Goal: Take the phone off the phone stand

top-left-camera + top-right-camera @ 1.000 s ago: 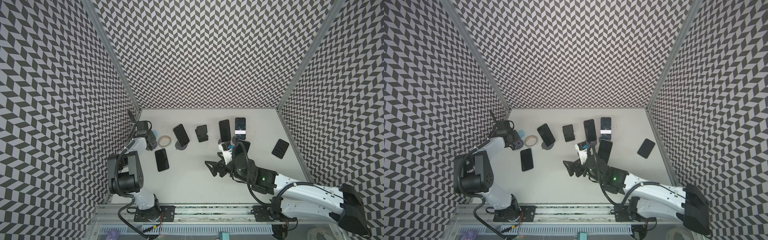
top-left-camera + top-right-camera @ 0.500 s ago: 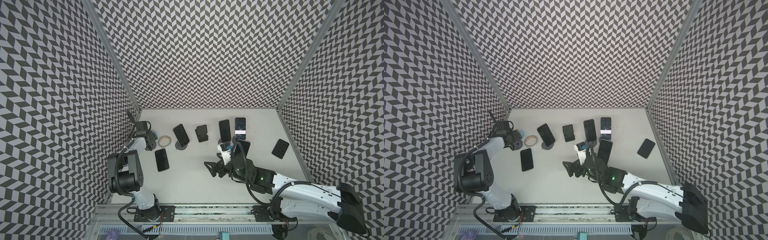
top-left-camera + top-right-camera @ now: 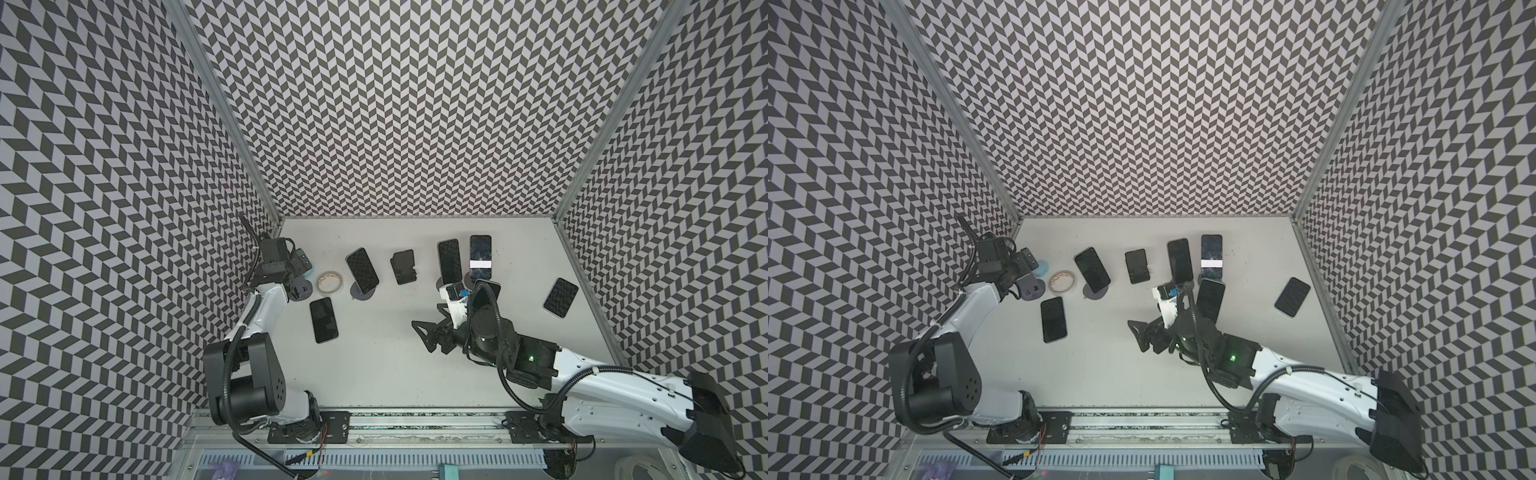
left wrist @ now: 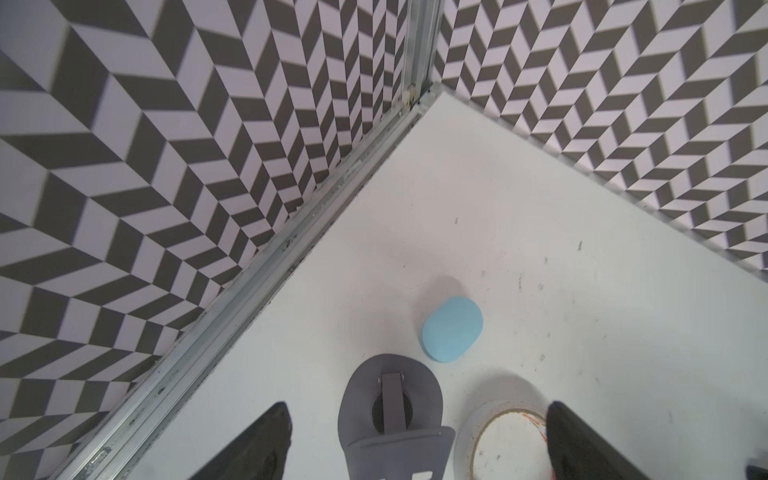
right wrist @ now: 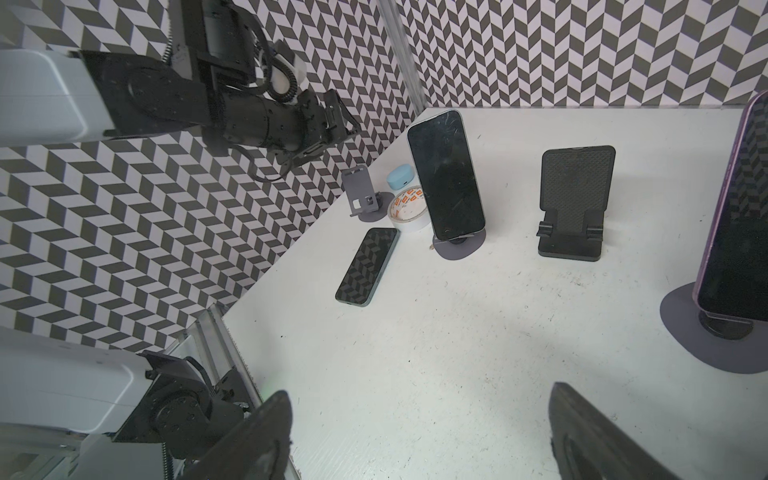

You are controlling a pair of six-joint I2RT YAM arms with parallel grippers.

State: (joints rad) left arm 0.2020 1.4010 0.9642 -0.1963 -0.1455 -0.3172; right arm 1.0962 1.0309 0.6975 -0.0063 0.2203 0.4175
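Dark glossy smartphone [image 3: 323, 320] lies flat and face up on the white table [image 3: 382, 374], off any stand, near the left edge and just in front of the small grey plastic phone stand [image 4: 392, 415], which is empty. The left gripper [image 4: 417, 415] hangs over that stand with its jaws wide apart and nothing between them.

The left wrist view alone shows the stand's hinge and round foot up close, a pale blue oval case [image 4: 452, 328] just beyond it toward the back left corner, and a white tape roll [image 4: 507, 440] beside it. It does not show the flat phone, which both top views and the right wrist view do.

The right gripper [image 5: 419, 392] is spread open over bare table near the middle and holds nothing. From its wrist view a black phone propped on a round grey base [image 5: 445, 174] stands just beside the tape roll, and a black textured folding stand [image 5: 575, 187] stands empty.

Only the top views take in the right half: a phone with a lit white strip [image 3: 481, 257] toward the back edge, and a patterned phone [image 3: 561, 297] flat near the right edge.
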